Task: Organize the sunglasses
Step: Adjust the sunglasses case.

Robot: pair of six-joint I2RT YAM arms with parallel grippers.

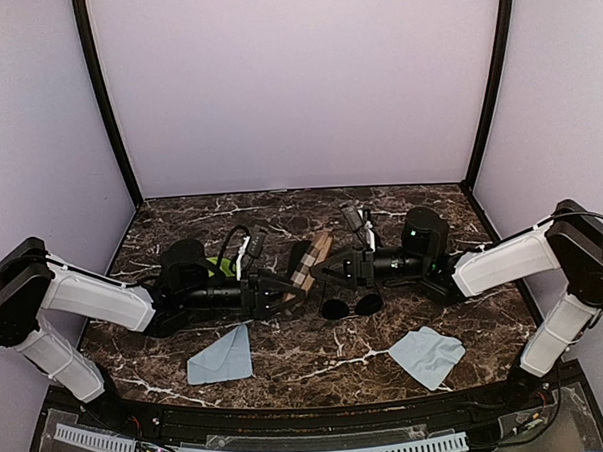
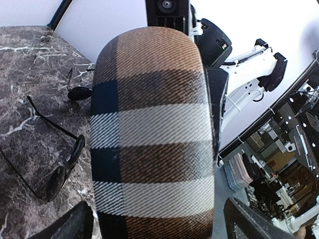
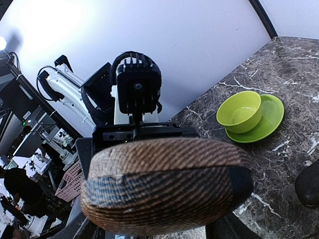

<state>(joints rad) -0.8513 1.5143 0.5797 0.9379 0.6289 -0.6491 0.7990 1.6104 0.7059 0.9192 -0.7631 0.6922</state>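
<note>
A brown, black and white striped case (image 1: 313,263) is held off the table between both grippers. My right gripper (image 1: 327,272) is shut on one end of the case (image 3: 164,184). My left gripper (image 1: 288,293) straddles the other end (image 2: 154,144) with its jaws open; a narrow gap shows at the right finger (image 2: 249,219). A pair of round-lensed sunglasses (image 1: 351,306) lies on the table just in front of the case, and it also shows in the left wrist view (image 2: 65,172). Another dark lens with thin wire (image 2: 79,93) lies farther back.
Two light blue cloths lie near the front, one left (image 1: 220,356) and one right (image 1: 427,356). A green bowl on a green saucer (image 3: 245,113) stands behind my left arm, mostly hidden in the top view (image 1: 221,264). Purple walls enclose the marble table (image 1: 311,211).
</note>
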